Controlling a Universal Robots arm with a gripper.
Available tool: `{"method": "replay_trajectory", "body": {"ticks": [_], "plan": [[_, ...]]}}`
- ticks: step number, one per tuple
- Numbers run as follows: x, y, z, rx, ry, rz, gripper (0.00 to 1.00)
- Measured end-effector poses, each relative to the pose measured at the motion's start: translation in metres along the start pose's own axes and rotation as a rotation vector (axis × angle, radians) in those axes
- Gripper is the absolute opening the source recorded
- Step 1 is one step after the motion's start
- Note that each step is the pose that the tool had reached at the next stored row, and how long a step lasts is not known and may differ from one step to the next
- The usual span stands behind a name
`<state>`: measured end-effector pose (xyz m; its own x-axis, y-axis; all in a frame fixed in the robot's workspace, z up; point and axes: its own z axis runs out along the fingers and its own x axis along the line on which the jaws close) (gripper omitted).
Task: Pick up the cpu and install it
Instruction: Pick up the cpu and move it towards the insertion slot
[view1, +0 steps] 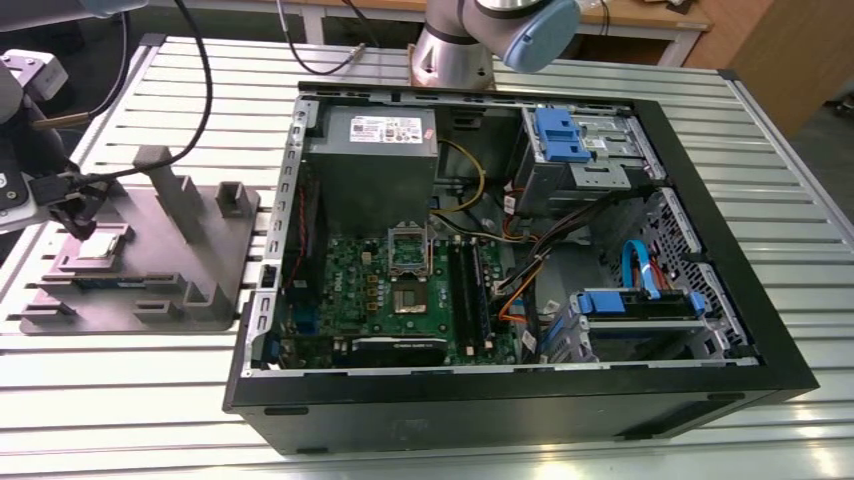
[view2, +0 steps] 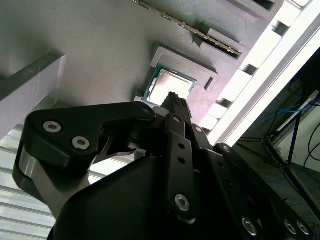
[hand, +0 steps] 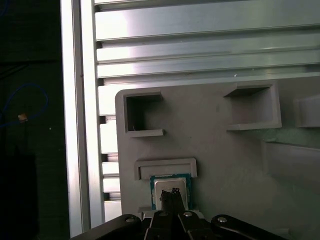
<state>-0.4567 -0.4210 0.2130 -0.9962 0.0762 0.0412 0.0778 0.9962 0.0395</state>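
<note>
At the exterior view's left, on the slatted table (view1: 134, 400), a grey plastic tray (view1: 127, 285) with upright posts; in one shallow recess of it, lying flat with silver top up, the cpu (view1: 102, 246), not yet lifted; directly over that metal top, in both wrist views, the tool (hand: 171, 192), fingers drawn together to a narrow tip and gripping nothing as far as can be seen; impossible to tell whether the tip touches the lid or hangs just clear of it; beside the chip's recess in the first wrist view, two other pockets of the tray standing vacant; further right in the exterior view, right next to the tray, the open computer case (view1: 534, 400) lying on its side; inside it a grey power supply (view1: 371, 150) toward the far wall, and nearer the camera the green motherboard (view1: 380, 300); near the board's middle the socket (view1: 408, 296), its retaining frame seemingly swung up and, by appearance, ready to receive; at the case's right side, blue drive brackets (view1: 567, 135) and loose cables; judged overall as early in the work: approach to the chip made, no grasp, no carry across, nothing seated in the board.
</note>
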Motion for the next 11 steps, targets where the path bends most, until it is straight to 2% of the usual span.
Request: {"method": "replay_trajectory", "body": {"ticks": [11], "plan": [[0.0000, 0.0000, 0.0001, 0.0000, 0.0000, 0.000, 0.11]]}}
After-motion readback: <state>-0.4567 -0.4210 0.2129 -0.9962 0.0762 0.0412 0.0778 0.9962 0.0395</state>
